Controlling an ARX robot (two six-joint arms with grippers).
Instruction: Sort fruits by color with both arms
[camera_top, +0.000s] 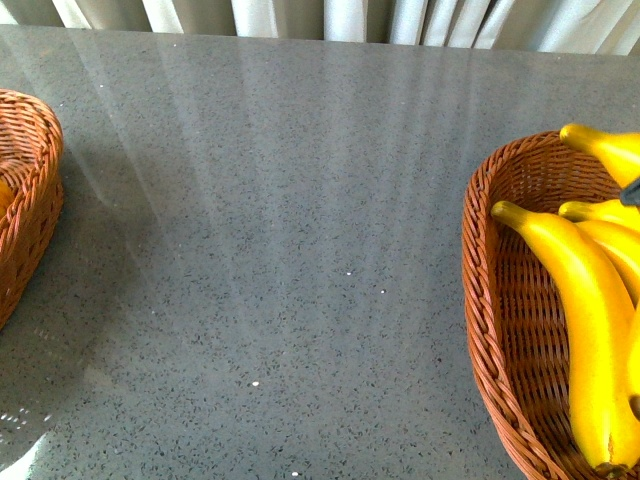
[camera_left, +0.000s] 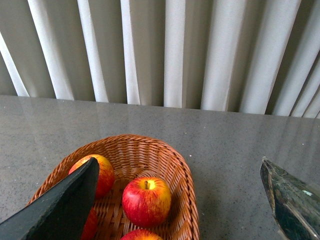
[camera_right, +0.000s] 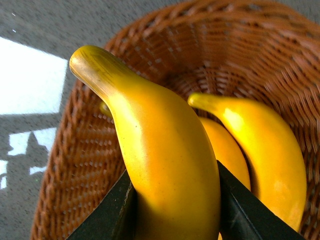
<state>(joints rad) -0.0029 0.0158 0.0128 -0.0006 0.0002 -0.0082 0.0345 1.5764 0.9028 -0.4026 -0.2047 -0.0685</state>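
right black gripper (camera_right: 172, 210) pinches a glossy yellow banana (camera_right: 160, 155) over the right brown wicker basket (camera_top: 500, 330) of bananas; left gripper (camera_left: 180, 200), spread, hovers above red apples (camera_left: 146, 201) in the left wicker basket (camera_left: 175, 165).

Bananas (camera_top: 590, 330) in right basket (camera_top: 500, 330)

The right gripper (camera_right: 172, 205) clamps a large banana (camera_right: 160, 160) between its black fingers (camera_right: 112, 212); beyond it more bananas (camera_right: 260, 150) lie in the wicker basket (camera_right: 240, 55).
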